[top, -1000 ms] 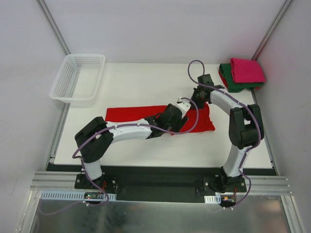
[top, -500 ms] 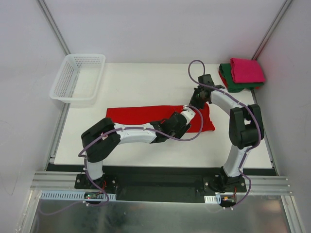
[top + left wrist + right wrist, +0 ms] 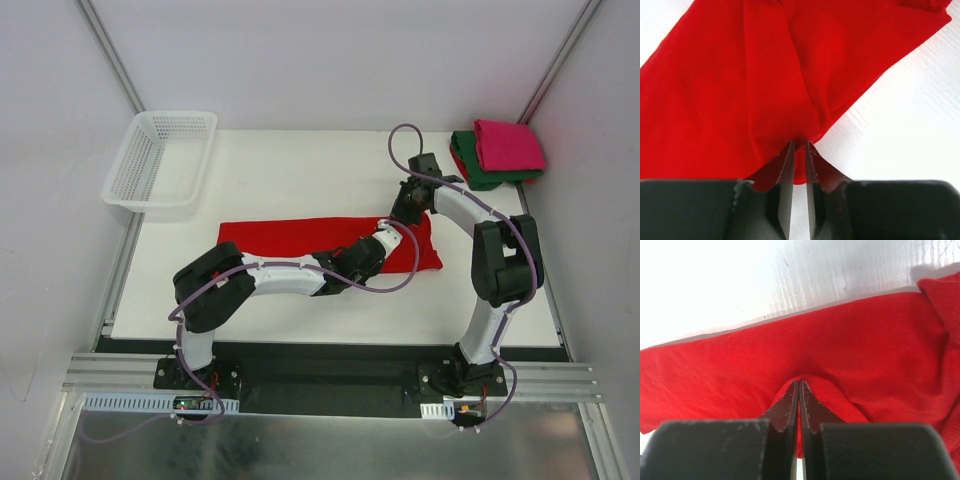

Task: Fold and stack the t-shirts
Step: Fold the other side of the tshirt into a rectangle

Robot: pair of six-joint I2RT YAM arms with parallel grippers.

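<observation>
Only the wrist views show the grips. The left jaws, a sliver apart, pinch an edge of the red t-shirt [image 3: 765, 75], and the right jaws, pressed together, pinch a raised fold near its right end. From above, the arms hide both pinches. The shirt lies as a long strip mid-bench [image 3: 300, 170]. The magenta t-shirt [image 3: 508, 143] rests on the green t-shirt [image 3: 475, 172] at the far right corner.

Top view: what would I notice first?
The bright red t-shirt stretched long across the middle of the white table, with the left gripper and right gripper both pinching its right end. Next, the pink t-shirt folded on the green t-shirt in the far right corner.
</observation>
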